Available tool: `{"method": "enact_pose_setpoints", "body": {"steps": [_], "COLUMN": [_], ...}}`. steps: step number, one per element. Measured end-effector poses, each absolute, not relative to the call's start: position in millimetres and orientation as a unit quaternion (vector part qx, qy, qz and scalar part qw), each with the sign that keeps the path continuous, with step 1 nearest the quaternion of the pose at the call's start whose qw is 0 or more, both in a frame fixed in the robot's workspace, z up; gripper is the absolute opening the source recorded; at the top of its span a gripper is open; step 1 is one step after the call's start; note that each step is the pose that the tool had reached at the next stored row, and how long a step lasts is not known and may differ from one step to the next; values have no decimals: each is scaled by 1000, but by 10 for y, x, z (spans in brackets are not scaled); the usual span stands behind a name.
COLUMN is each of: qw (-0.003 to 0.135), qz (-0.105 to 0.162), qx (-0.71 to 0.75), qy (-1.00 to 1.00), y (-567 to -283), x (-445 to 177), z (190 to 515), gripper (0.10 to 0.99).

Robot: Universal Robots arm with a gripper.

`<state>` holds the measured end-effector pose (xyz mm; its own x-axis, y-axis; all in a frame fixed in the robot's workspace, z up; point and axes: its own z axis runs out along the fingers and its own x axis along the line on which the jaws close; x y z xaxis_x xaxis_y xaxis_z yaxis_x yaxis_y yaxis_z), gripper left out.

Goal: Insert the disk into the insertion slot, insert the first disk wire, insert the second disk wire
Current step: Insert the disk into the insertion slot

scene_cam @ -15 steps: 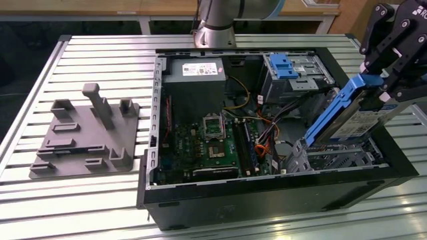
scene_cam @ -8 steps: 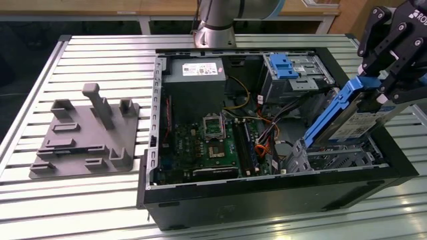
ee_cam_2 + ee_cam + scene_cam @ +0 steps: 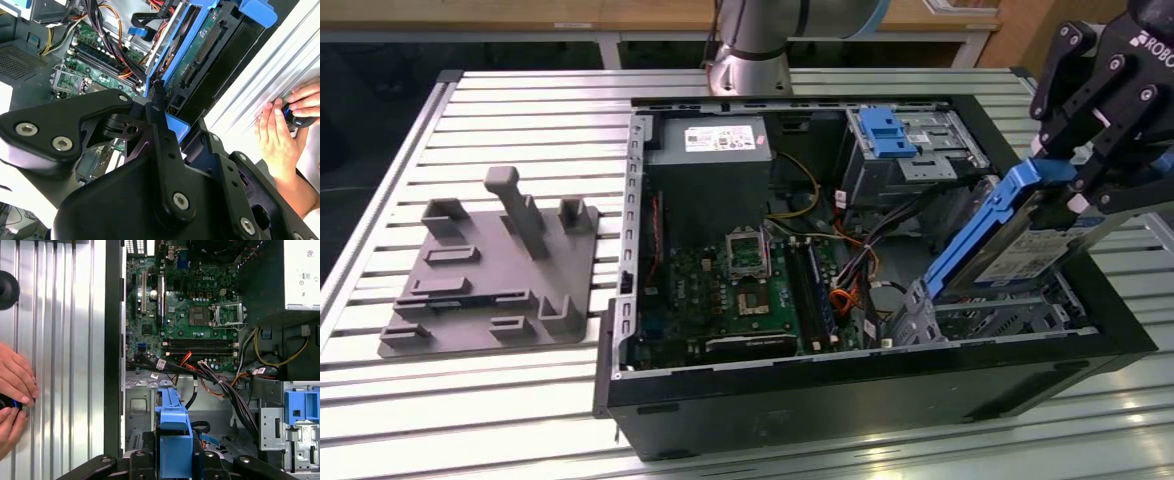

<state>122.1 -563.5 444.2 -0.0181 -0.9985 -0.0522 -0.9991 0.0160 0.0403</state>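
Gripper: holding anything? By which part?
Yes: the gripper holds the disk by the upper end of its blue carrier. The disk is tilted, with its lower end at the insertion slot.

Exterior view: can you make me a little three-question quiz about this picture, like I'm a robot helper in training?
1. What is the gripper holding?
A) a cable
B) the disk
C) a screwdriver
2. True or false: the disk is tilted, with its lower end at the slot.
3. Fill in the blank: the frame around the disk is coloured ____.

Key: 1 B; 2 true; 3 blue.
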Motion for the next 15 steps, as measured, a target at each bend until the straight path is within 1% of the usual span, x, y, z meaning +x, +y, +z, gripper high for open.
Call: {"method": "enact_pose_setpoints", "body": {"steps": [15], "qw": [4], "qz": [33], "qx": [-701], "qy": [713], "y": [-5635], "x": [1221], "z": [4224], "gripper": [361]}}
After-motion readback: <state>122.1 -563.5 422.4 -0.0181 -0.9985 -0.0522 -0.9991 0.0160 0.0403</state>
